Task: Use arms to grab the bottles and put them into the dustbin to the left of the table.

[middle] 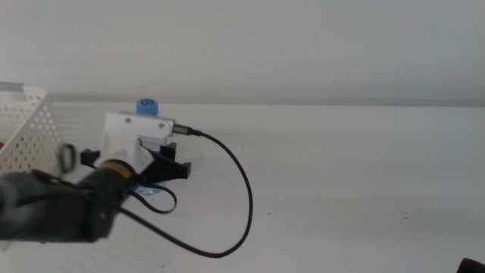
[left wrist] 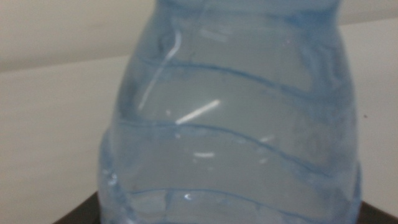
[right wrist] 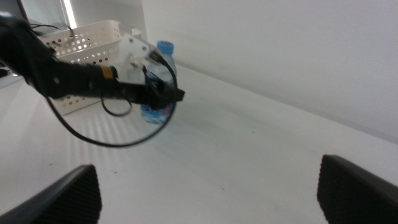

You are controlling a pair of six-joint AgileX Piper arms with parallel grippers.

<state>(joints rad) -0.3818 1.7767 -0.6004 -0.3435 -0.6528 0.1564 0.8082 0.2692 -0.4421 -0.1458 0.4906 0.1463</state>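
Note:
A small clear water bottle with a blue cap (middle: 148, 105) stands on the white table (middle: 348, 174), a little right of the white perforated dustbin (middle: 30, 125). My left gripper (middle: 163, 168) reaches in from the left, and its white camera mount hides most of the bottle's body. The left wrist view is filled by the bottle (left wrist: 230, 124), with the dark jaws pressed in at both lower corners. From the right wrist view, the left gripper (right wrist: 158, 93) holds the bottle (right wrist: 163, 53) in front of the dustbin (right wrist: 87, 37). My right gripper (right wrist: 208, 193) waits open at the table's near right.
A thin black cable (middle: 244, 199) loops from the left wrist down over the table. A white wall rises behind the table's far edge. Only a dark tip of the right gripper (middle: 474, 265) shows in the middle view's bottom right corner.

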